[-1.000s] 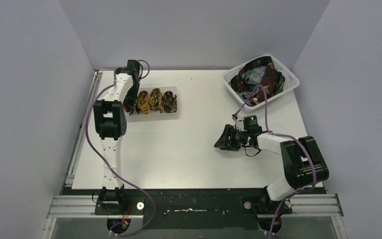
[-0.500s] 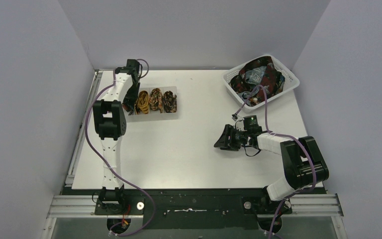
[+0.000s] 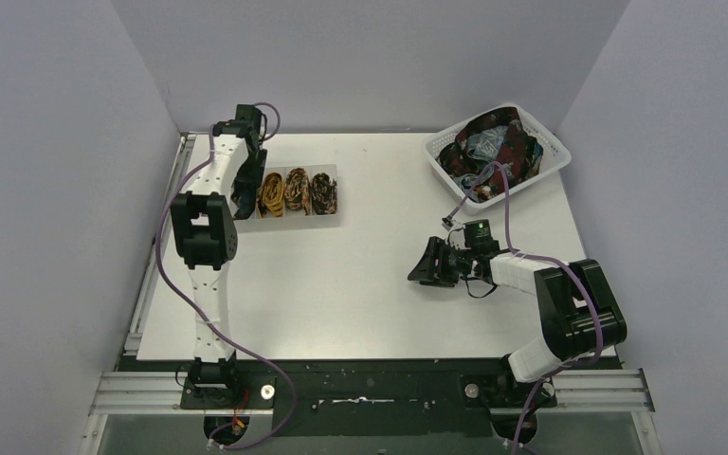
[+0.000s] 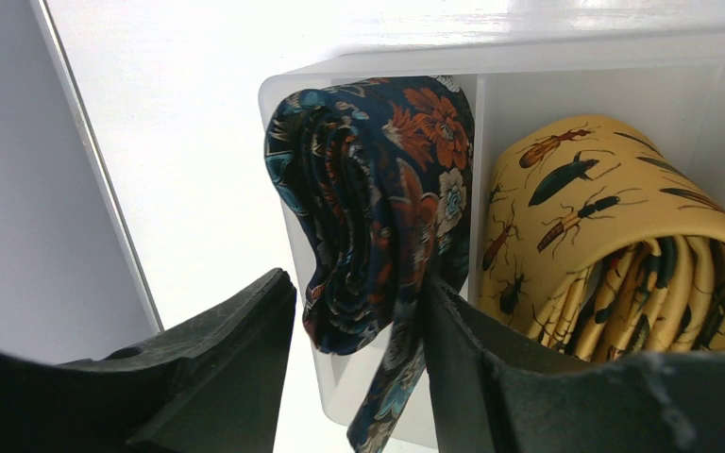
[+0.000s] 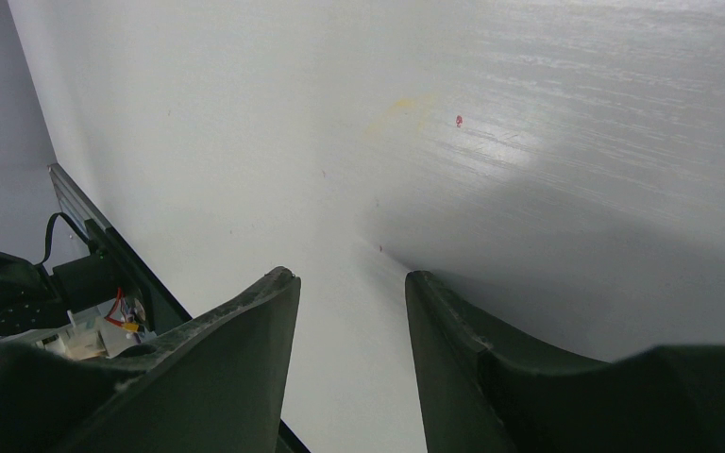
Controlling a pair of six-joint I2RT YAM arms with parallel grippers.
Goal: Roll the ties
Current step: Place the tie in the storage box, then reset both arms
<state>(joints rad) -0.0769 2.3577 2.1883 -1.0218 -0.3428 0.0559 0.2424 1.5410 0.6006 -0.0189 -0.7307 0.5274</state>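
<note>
navy tie coil (image 4: 378, 170) inside parted left end effector (image 4: 357, 283); right end effector (image 5: 351, 278) parted, empty

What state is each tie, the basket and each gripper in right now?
navy floral tie, rolled, in the end compartment of the organiser, tail hanging out.
yellow insect tie, rolled, next compartment.
basket, heaped with unrolled ties.
left gripper, open, straddling the navy floral tie.
right gripper, open, empty.
</note>
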